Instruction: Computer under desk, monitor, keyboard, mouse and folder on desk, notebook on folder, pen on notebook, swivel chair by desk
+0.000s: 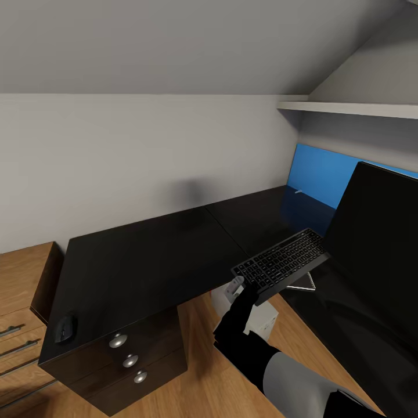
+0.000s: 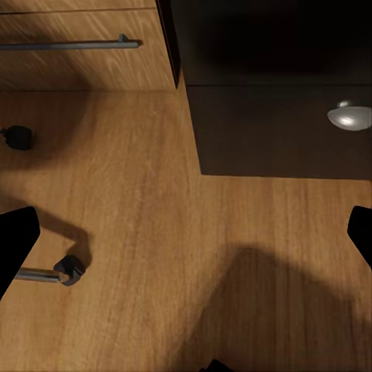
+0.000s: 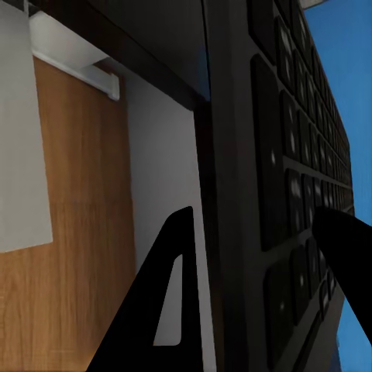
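Observation:
My right gripper (image 1: 248, 285) is shut on the near end of the black keyboard (image 1: 284, 262), which hangs tilted above the desk's (image 1: 145, 261) inner corner, just in front of the wide black monitor (image 1: 377, 255). In the right wrist view the fingers (image 3: 167, 310) clamp the keyboard's (image 3: 291, 155) edge. The black mouse (image 1: 65, 329) lies on the desk's front left corner. A light grey computer (image 1: 264, 320) stands on the floor beneath the keyboard. My left gripper (image 2: 186, 236) is open over bare wooden floor, near a castor of the swivel chair (image 2: 68, 270).
Silver-knobbed drawers (image 1: 129, 360) sit under the desk's left end, with a wooden dresser (image 1: 17, 302) beside them. A blue back panel (image 1: 322, 174) lines the far right side, a small whitish stick (image 1: 299, 191) at its foot. A white shelf (image 1: 348, 108) hangs above.

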